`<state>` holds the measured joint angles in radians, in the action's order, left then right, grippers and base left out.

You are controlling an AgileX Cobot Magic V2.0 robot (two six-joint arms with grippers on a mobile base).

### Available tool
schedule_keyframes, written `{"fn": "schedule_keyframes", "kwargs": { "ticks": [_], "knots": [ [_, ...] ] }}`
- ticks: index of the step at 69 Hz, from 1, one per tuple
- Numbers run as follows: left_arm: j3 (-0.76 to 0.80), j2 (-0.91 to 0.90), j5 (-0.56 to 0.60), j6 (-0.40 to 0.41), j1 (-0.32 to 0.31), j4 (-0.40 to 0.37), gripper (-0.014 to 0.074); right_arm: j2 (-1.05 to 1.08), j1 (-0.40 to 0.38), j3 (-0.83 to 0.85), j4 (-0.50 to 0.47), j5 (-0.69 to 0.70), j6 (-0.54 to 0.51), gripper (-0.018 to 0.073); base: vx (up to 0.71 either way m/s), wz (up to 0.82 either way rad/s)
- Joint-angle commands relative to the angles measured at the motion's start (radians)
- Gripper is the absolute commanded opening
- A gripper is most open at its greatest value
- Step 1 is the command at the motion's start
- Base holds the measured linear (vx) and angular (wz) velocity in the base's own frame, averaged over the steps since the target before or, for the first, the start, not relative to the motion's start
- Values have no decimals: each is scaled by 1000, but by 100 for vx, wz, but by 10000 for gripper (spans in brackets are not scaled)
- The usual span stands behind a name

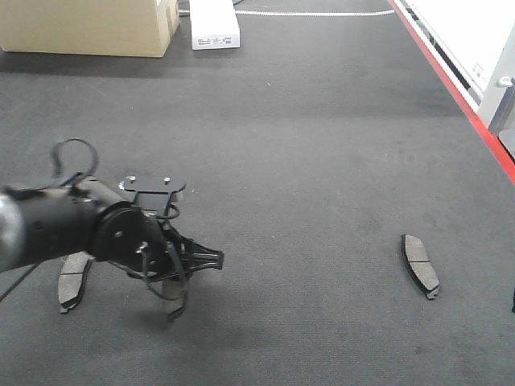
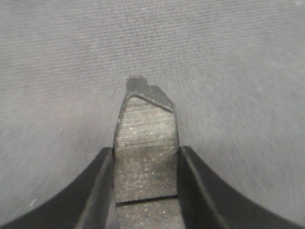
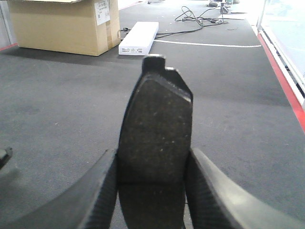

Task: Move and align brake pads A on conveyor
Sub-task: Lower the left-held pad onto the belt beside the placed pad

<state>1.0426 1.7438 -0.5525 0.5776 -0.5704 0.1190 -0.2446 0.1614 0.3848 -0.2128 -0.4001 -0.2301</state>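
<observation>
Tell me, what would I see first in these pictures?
The black left gripper, low on the dark felt conveyor belt, pinches a flat grey brake pad. The right gripper holds another dark pad up. One more grey pad lies alone at the right.

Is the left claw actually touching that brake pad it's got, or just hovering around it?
Touching. In the left wrist view, both fingers of the left gripper press flat against the sides of the brake pad, with no gap visible either side.
</observation>
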Motion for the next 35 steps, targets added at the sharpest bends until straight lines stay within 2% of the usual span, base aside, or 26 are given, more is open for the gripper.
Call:
{"fn": "schedule_keyframes", "kwargs": {
  "ticks": [1,10,17,31,35],
  "knots": [
    [47,-10,50,18,0,5,289,-8,-7,26,-5,93,-7,-5,0,0],
    [68,44,44,19,0,3,419,-8,-7,26,-5,93,-7,-5,0,0],
    [73,56,64,19,0,4,486,-8,-7,26,-5,93,-7,-5,0,0],
    [71,-37,75,15,-7,4,480,-8,-7,26,-5,93,-7,-5,0,0],
    [69,-94,56,15,-18,31,469,-8,-7,26,-5,93,-7,-5,0,0]
  ]
}}
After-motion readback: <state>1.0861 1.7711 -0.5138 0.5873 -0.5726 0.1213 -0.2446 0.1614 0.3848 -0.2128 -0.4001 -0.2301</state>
